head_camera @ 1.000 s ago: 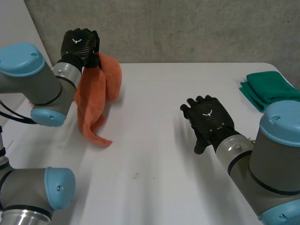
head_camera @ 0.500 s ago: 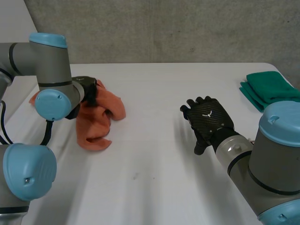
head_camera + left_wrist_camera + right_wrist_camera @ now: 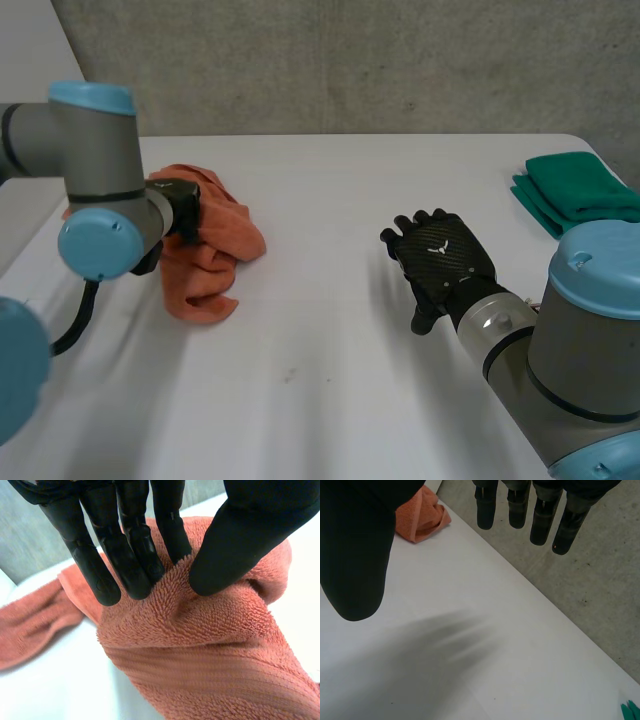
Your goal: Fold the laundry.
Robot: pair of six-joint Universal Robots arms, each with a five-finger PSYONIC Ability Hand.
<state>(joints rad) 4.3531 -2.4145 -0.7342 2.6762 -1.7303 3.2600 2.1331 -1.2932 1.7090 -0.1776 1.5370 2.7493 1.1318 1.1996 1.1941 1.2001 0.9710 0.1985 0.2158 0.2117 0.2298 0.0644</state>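
Observation:
An orange towel (image 3: 210, 255) lies bunched on the white table's (image 3: 330, 340) left side. My left hand (image 3: 186, 204) rests low on the bunch, and in the left wrist view its fingers (image 3: 131, 555) and thumb (image 3: 235, 545) pinch a raised fold of the orange towel (image 3: 210, 645). Over the table's right middle my right hand (image 3: 440, 262) hovers open, palm down, holding nothing. In the right wrist view its straight fingers (image 3: 520, 510) point toward the table's far edge, with the orange towel (image 3: 420, 517) lying beyond the thumb.
A stack of folded green cloths (image 3: 575, 190) lies at the table's far right edge. A grey concrete wall (image 3: 350, 60) stands behind the table. My left arm's elbow (image 3: 95, 235) hangs over the table's left side.
My left hand has come down from high above the table, lowering the hanging orange towel into a bunch on the surface. The right hand has barely shifted.

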